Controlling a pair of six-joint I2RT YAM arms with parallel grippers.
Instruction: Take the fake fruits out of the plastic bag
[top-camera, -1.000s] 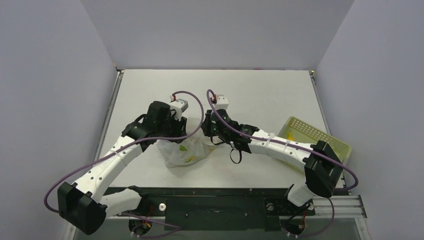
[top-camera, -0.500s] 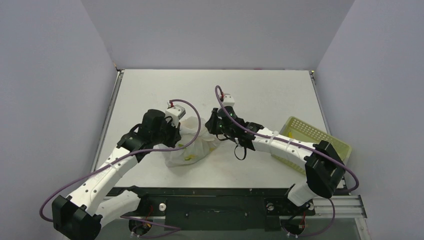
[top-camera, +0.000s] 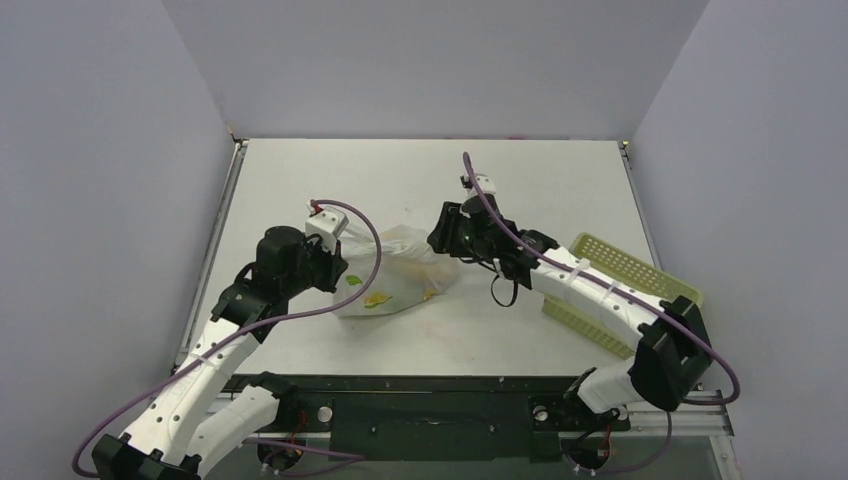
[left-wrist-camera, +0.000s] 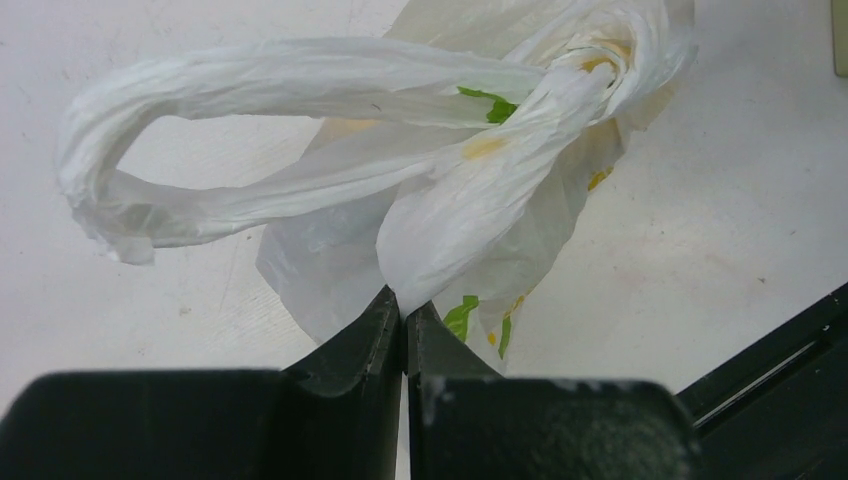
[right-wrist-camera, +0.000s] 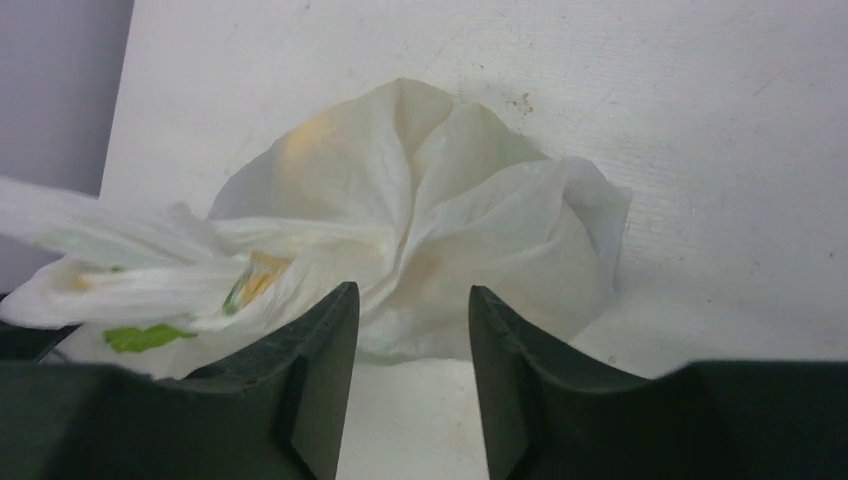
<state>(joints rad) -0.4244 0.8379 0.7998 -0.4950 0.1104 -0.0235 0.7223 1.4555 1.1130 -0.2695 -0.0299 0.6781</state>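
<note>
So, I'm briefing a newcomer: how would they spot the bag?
Start at the white table, then look near its middle. The bag is the crumpled white film there, pinched by the left hand, unlike the rigid yellow-green basket on the right.

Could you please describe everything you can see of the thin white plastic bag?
The thin, crinkly translucent white plastic bag lies slumped on the white table. It bears green and yellow marks, and one twisted loop handle sticks out. The left gripper is shut on a fold of it; the open right gripper faces its bulging side.
</note>
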